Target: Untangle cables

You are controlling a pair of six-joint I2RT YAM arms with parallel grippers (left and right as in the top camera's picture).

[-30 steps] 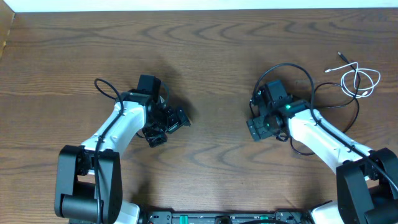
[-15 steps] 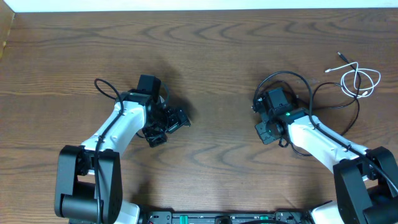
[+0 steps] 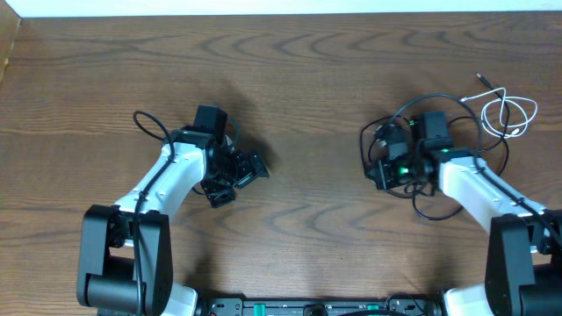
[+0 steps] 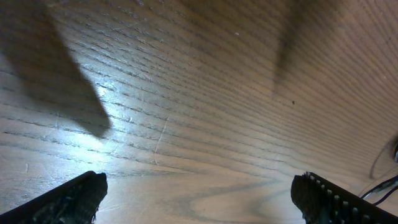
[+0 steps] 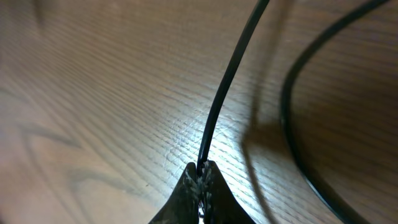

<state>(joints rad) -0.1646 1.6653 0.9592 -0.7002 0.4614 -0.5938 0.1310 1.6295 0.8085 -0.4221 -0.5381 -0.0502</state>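
The wooden table (image 3: 307, 61) carries everything. No tray, box or other container is in view, so nothing sits in one. The right arm (image 3: 474, 189) reaches in low over the wood. Its right pincer (image 5: 200, 177) is pinched fully together on a thin black cable (image 5: 231, 81), probably so that this one strand can be drawn clear of the rest. The left pincer (image 4: 199, 186) hangs spread wide over bare wood, holding nothing, well apart from the cables and probably free to take a strand. The gripped cable runs straight ahead from between the right pincer's tips. A second black cable (image 5: 285, 115) curves just to its side, not touching it. The white cable (image 3: 505, 110) lies looped beyond that pincer, outward. I cannot tell whether a black strand crosses it.
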